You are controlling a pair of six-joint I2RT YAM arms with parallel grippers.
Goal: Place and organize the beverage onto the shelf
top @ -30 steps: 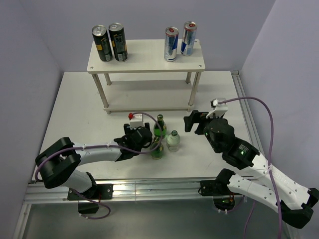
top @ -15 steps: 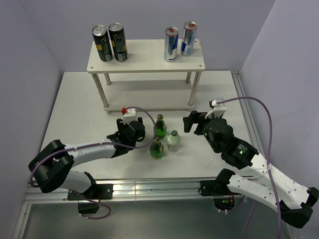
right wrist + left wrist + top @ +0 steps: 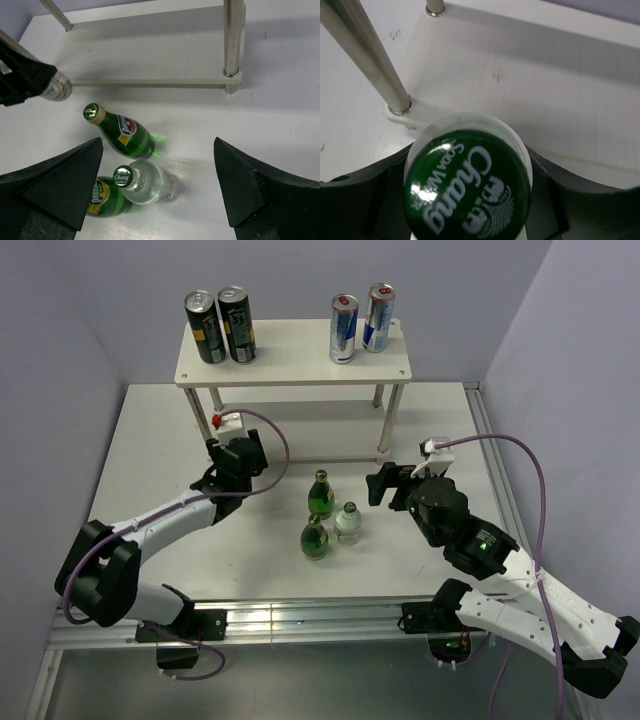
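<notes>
Four cans point(image 3: 208, 328) stood on shelf point(image 3: 295, 358) top, 12 o'clock: done. Left gripper point(image 3: 228, 464) clamped Chang bottle point(image 3: 467, 182) at shelf's 8 o'clock corner; lower board point(image 3: 300, 445) bare. Three bottles point(image 3: 320, 495) waited mid-table, right gripper point(image 3: 383, 484) gaping empty at their 2 o'clock.

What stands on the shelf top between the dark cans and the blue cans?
Nothing. The top view shows bare board on the shelf between the dark cans and the blue cans.
</notes>
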